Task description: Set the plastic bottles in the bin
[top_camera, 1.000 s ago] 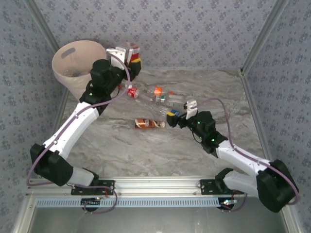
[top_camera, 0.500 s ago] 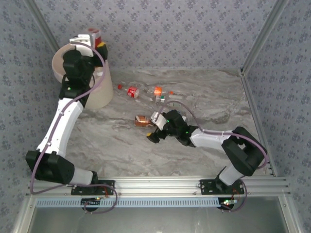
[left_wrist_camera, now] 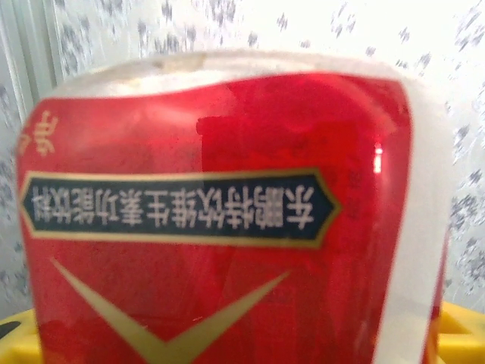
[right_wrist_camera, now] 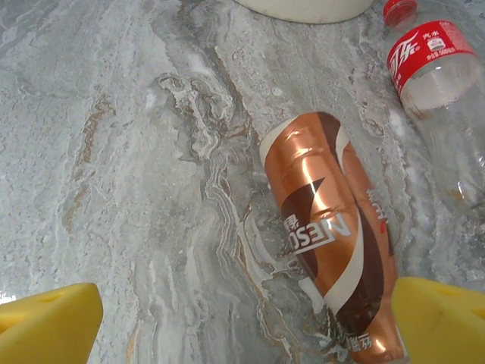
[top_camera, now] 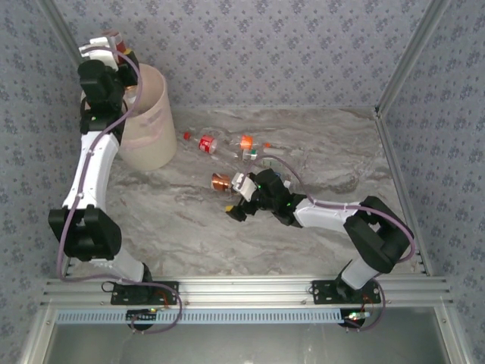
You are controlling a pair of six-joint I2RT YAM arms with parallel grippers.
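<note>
My left gripper (top_camera: 116, 45) is shut on a red-labelled plastic bottle (left_wrist_camera: 227, 227) and holds it high at the far left side of the bin (top_camera: 151, 121), a tall pale pink-beige wastebasket. One yellow fingertip (left_wrist_camera: 464, 334) peeks out beside the label. My right gripper (right_wrist_camera: 242, 326) is open and low over the table. A copper-labelled bottle (right_wrist_camera: 326, 227) lies just inside its right fingertip (right_wrist_camera: 439, 318); in the top view this bottle (top_camera: 220, 182) lies left of the gripper (top_camera: 236, 199). Several more bottles lie beyond, among them a red-labelled cola bottle (top_camera: 206, 143) and an orange-capped one (top_camera: 245, 142).
The marbled table (top_camera: 189, 227) is walled by patterned panels at the back and sides. The bin's base (right_wrist_camera: 303, 6) is to the left of the copper bottle. The cola bottle (right_wrist_camera: 432, 61) lies behind it. Open tabletop lies in front of the right gripper.
My left arm swung the red-labelled bottle from right of the bin up and leftward to its far side. My right gripper moved left to the copper bottle, still open.
</note>
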